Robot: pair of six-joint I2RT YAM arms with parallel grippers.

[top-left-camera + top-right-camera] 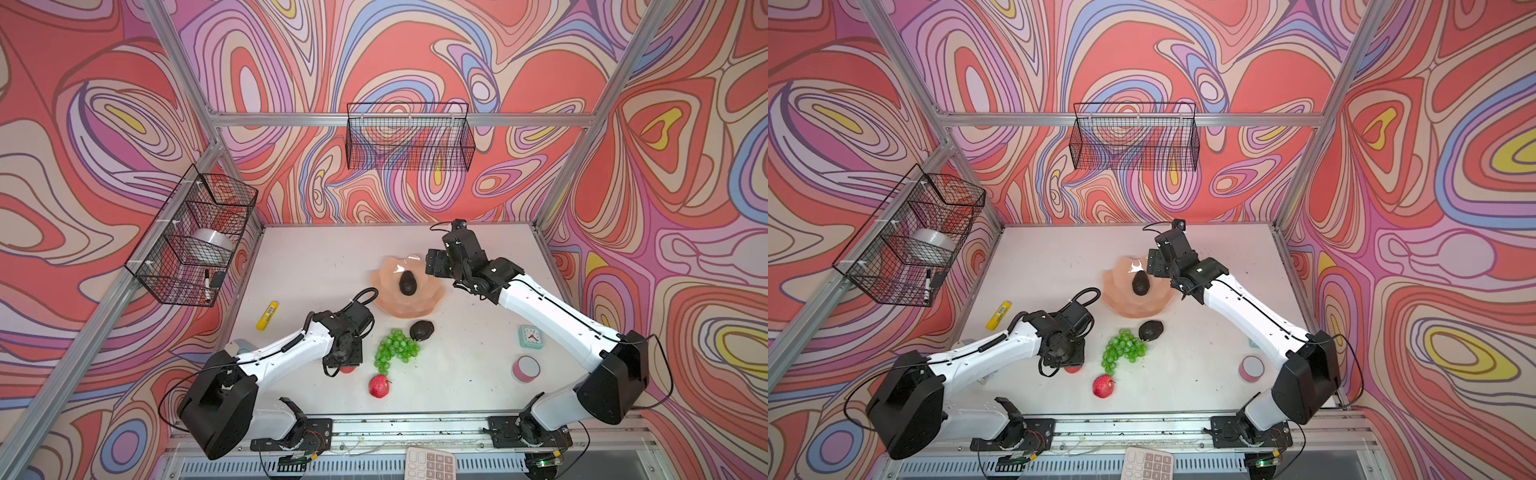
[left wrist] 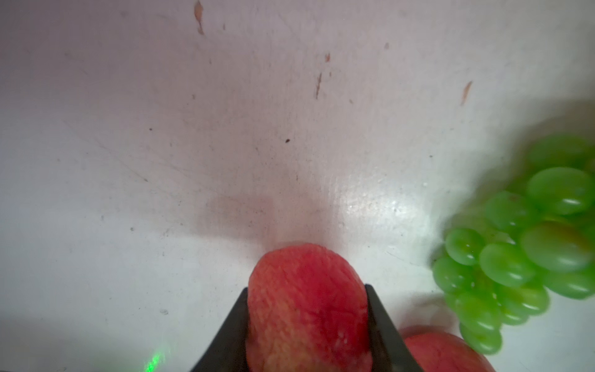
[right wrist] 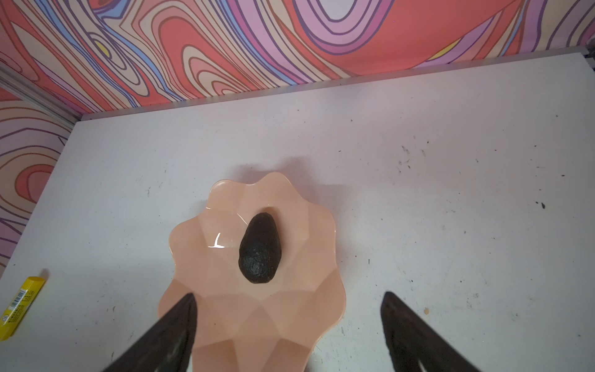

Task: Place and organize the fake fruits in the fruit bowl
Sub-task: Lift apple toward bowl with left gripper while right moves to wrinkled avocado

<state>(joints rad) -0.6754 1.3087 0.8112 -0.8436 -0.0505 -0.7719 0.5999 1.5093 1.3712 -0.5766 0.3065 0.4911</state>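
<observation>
Pick step: pinching small red apple (image 2: 302,325) between left gripper (image 2: 307,291) fingers, lower centre-left in both top views. Right gripper (image 3: 288,294) spread, empty, over glossy peach-pink scalloped bowl (image 3: 180,238) holding one dark avocado (image 3: 260,249). Next, likely: lift clear of green grape bunch (image 1: 395,351), carry to bowl.

I can't read any actual text on this feed. The yellow stick (image 3: 21,304) carries a barcode label with small print beside it, but it's too fine for me to make out in the right wrist view or in either top view. Markings on the clock (image 1: 531,336) dial and the calculator (image 1: 430,463) keys are also too small to read.
</observation>
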